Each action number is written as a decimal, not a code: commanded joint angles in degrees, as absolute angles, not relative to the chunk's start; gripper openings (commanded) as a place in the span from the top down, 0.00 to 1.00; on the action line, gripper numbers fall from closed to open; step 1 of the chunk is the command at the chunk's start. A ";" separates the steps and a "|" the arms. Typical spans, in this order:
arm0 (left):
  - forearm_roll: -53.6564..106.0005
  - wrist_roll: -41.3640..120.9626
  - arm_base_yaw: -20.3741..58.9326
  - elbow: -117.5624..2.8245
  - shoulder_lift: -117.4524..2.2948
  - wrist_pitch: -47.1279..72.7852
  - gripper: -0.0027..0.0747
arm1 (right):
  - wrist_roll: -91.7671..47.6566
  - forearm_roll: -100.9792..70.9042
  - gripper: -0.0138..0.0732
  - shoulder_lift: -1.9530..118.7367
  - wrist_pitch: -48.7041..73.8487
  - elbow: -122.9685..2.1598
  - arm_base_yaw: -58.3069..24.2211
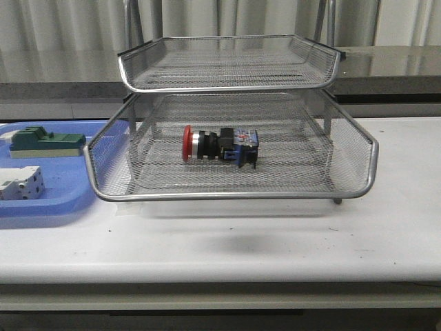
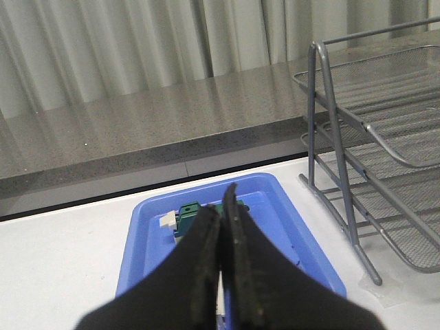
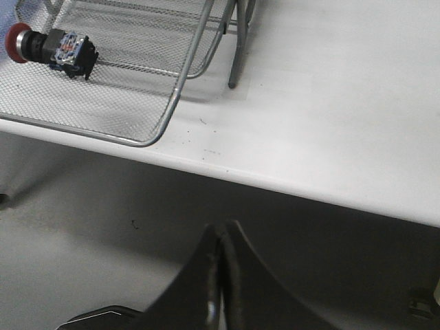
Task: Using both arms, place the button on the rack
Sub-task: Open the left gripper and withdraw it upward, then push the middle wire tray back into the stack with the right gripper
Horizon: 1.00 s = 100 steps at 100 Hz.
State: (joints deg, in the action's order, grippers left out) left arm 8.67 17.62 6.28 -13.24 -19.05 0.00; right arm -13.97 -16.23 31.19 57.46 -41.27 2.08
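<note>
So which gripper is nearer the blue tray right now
Left. The left gripper hangs shut directly above the blue tray. The right gripper is shut out past the table's front edge, with only the rack and button in its view.

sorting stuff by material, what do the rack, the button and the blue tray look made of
The rack: looks like metal, silver see-through wire mesh with shiny rims that catch the light.
The button: glossy red cap, probably plastic; a bright silver collar that may be metal; black and blue body, likely plastic.
The blue tray: probably moulded plastic, with smooth uniform colour and rounded edges.
</note>
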 commanded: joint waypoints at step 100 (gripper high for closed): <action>9.31 17.26 6.13 -14.88 -19.43 -4.94 0.99 | -54.00 -38.28 0.92 66.07 34.95 -43.31 -22.16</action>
